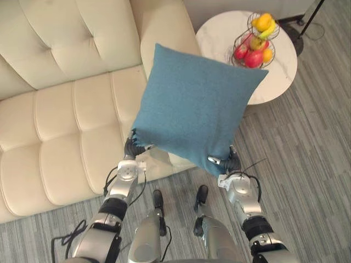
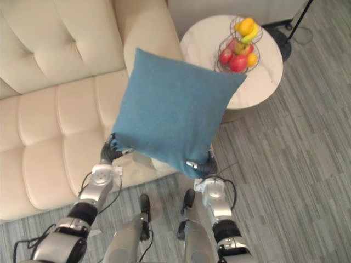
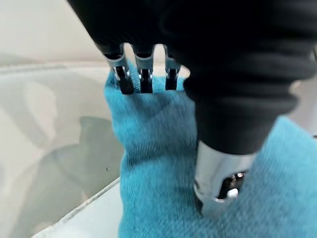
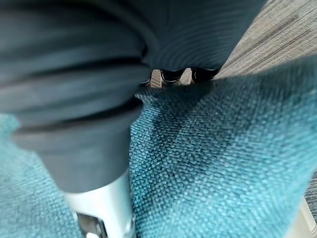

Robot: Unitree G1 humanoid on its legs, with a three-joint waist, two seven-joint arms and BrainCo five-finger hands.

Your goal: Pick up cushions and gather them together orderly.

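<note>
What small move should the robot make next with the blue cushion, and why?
Probably carry the cushion forward and lower it onto the sofa seat: both the left hand and the right hand grip its lower corners, and it is held up in the air near the seat's front edge.

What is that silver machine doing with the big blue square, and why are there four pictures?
It is a robot with two silver arms. Two pictures come from cameras in its head, looking down; two come from cameras on its wrists, very close up. The left robot hand and the right robot hand each pinch a lower corner of a blue cushion, holding it up in the air in front of a cream sofa. Beside the sofa stands a round white table with a wire basket of fruit.
</note>
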